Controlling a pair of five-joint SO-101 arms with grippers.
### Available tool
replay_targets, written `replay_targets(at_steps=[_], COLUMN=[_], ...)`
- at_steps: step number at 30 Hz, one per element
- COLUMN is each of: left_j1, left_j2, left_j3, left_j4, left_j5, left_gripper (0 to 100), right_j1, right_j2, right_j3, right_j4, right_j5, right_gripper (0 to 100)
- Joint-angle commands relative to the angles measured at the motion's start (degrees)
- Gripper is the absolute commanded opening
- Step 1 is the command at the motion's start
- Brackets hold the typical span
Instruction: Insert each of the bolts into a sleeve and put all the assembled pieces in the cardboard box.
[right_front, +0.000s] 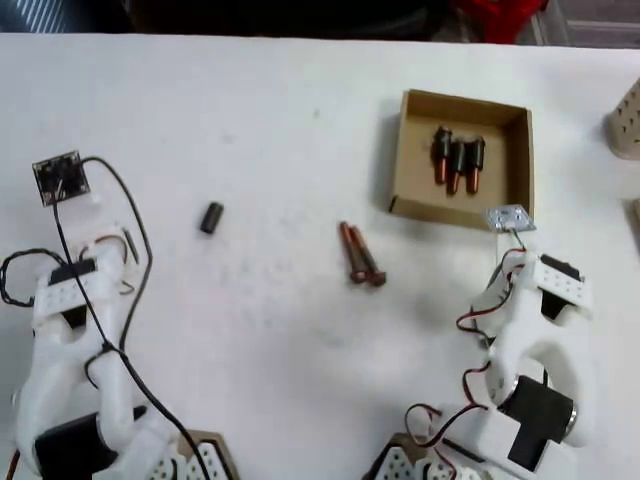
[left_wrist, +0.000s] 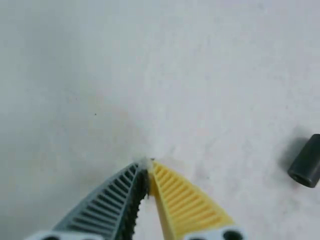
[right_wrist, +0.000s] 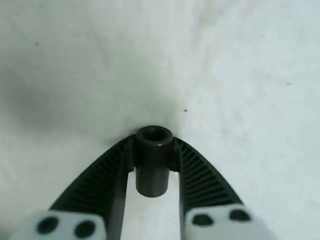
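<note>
The right wrist view shows the right fingers (right_wrist: 200, 175) pinching a black sleeve (right_wrist: 152, 165) over the tabletop (right_wrist: 75, 60); in the high view the wrist hides this grasp. The left fingers (left_wrist: 180, 200) are pressed together, with a loose sleeve (left_wrist: 306, 167) nearby. From above, two bolts (right_front: 360, 255) lie mid-frame. The cardboard box (right_front: 410, 160), upper right, holds three assembled pieces (right_front: 457, 158).

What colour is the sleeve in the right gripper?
The sleeve is black, clearest in the right wrist view.
</note>
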Motion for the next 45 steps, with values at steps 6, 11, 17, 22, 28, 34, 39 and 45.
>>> replay_targets(at_steps=[6,11,17,22,28,34,39,45], left_j1=[0.84,1.80,3.74,9.36,19.38,42.51,61.49,65.54], left_j2=[-2.07,-2.07,-2.07,-2.51,-5.58,-17.19,-17.01,-5.93], left_j3=[-1.85,-1.76,-1.67,0.00,-0.53,-0.79,-1.05,-1.41], left_j4=[-1.58,-1.58,-1.23,-1.23,3.69,11.69,11.16,1.76], left_j5=[0.62,0.62,0.62,-4.40,-7.91,-10.20,-16.26,-25.85], left_gripper=[2,2,2,2,2,2,14,19], right_j1=[1.27,3.65,2.42,-2.95,-6.11,-2.24,-0.92,-1.19], right_j2=[-4.26,-14.64,-26.68,-30.81,-29.41,-29.32,-29.32,-29.23], right_j3=[-0.26,1.41,12.31,18.37,19.69,20.66,20.84,20.92], right_j4=[0.22,3.65,0.66,-3.74,-7.25,-10.77,-10.77,-10.77], right_j5=[-0.44,-0.26,-0.53,-8.18,-11.25,-11.16,-10.99,-10.81], right_gripper=[1.7,1.7,1.7,1.7,1.7,1.7,1.7,1.7])
